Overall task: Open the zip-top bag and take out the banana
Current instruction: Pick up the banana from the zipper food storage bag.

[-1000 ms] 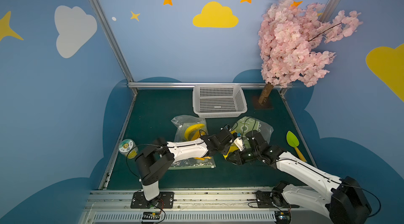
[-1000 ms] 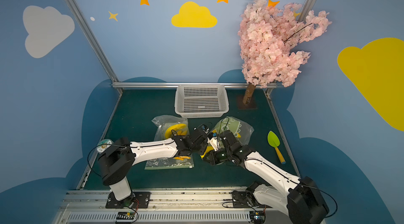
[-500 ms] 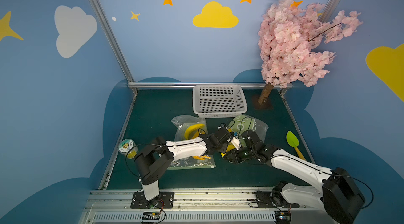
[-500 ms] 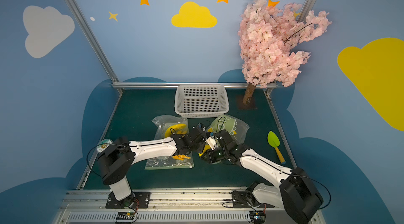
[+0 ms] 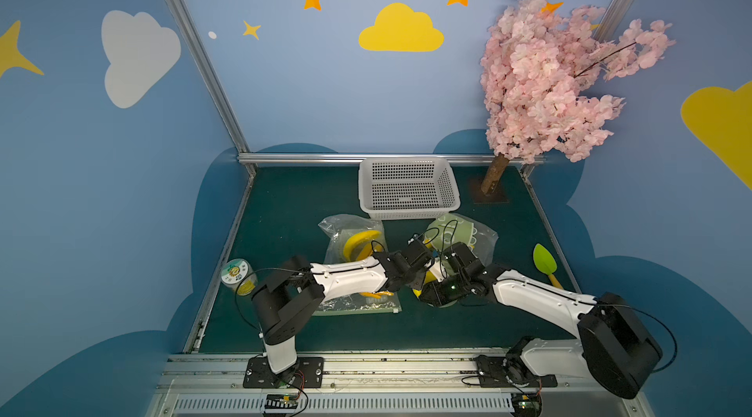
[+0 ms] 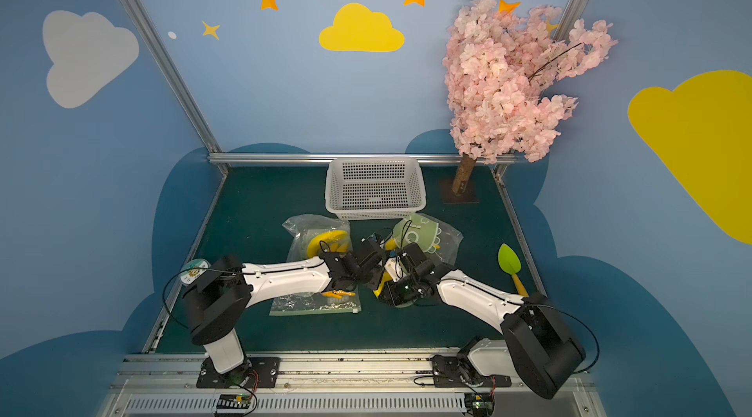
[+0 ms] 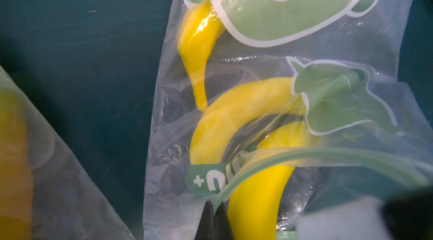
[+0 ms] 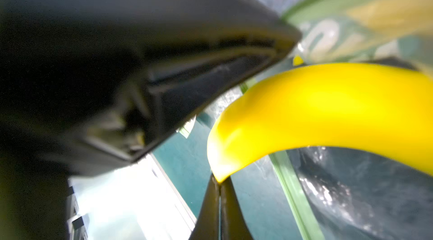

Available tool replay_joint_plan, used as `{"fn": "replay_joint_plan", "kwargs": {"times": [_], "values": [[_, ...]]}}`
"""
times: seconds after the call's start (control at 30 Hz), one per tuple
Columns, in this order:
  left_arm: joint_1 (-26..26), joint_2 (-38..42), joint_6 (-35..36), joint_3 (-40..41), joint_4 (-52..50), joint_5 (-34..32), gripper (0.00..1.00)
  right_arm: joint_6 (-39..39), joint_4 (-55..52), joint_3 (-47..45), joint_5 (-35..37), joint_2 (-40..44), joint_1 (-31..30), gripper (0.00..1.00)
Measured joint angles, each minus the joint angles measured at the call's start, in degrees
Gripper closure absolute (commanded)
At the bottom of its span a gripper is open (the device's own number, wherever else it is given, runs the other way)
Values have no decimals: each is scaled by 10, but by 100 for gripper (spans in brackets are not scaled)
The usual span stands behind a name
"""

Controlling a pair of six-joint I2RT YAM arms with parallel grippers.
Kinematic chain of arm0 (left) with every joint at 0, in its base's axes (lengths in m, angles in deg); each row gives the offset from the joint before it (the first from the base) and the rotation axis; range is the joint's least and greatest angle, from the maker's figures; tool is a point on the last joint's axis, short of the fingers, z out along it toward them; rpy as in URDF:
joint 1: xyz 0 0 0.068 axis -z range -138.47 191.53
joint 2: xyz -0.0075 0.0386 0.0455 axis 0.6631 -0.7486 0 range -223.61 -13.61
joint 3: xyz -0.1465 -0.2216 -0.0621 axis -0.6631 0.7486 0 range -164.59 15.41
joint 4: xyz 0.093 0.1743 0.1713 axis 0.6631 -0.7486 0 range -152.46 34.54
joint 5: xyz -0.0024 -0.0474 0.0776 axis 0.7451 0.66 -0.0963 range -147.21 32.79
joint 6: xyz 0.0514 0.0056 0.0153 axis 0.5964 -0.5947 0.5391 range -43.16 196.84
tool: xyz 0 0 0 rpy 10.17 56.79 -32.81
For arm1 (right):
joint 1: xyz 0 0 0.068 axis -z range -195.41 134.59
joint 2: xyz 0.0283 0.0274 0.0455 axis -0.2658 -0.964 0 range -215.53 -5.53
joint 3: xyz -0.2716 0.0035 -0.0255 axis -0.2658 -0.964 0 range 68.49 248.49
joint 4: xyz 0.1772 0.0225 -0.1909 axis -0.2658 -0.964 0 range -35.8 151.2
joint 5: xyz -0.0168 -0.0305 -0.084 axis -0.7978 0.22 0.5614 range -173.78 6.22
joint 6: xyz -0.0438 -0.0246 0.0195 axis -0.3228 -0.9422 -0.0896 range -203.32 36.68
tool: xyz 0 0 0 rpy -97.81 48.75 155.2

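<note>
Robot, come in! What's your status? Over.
Left claw shut on bag rim. Right claw pinching banana tip. Banana partly out. Claws crowded close together.

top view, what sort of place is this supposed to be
Most likely a staged robot test cell dressed like a playroom: two robot arms bolted to a rail, blue walls with painted clouds, and a fake blossom tree.
</note>
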Motion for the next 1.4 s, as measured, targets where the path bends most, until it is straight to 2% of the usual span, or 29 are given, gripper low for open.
{"fn": "replay_joint_plan", "kwargs": {"times": [0.07, 0.13, 0.2, 0.3, 0.33, 0.37, 0.4, 0.53, 0.63, 0.9, 1.13, 1.23, 1.4], "values": [[0, -4, -1, 0, -4, 4, 97, -3, -10, -3, 1, 2, 0, 68], [0, -7, -3, 0, -4, 7, 97, -5, -21, -5, 6, 5, 0, 63], [-1, -7, -6, -1, -1, 8, 97, -3, -41, -6, 12, 17, -3, 51], [-2, -7, -8, -4, 3, 9, 97, 15, -74, -6, 39, 68, -9, 47], [-2, -7, -8, -5, 5, 10, 97, 25, -83, -7, 48, 92, -9, 44], [-2, -8, -8, -6, 6, 12, 97, 37, -85, -9, 56, 118, -12, 35], [-3, -9, -8, -7, 6, 13, 97, 45, -85, -10, 60, 140, -17, 33], [-4, -14, -8, -12, 6, 19, 97, 89, -76, -36, 82, 211, -41, 33], [-4, -23, -8, -23, 5, 27, 97, 113, -82, -57, 108, 213, -61, 33], [-4, -32, -6, -31, 7, 38, 97, 155, -115, -7, 195, 83, -102, 33], [-5, -32, -3, -31, 9, 44, 97, 170, -126, 21, 272, 29, -105, 35], [-5, -32, -2, -29, 12, 48, 97, 174, -132, 37, 289, -3, -104, 40], [-8, -32, -1, -21, 14, 55, 97, 164, -138, 63, 297, -54, -101, 56]]}}
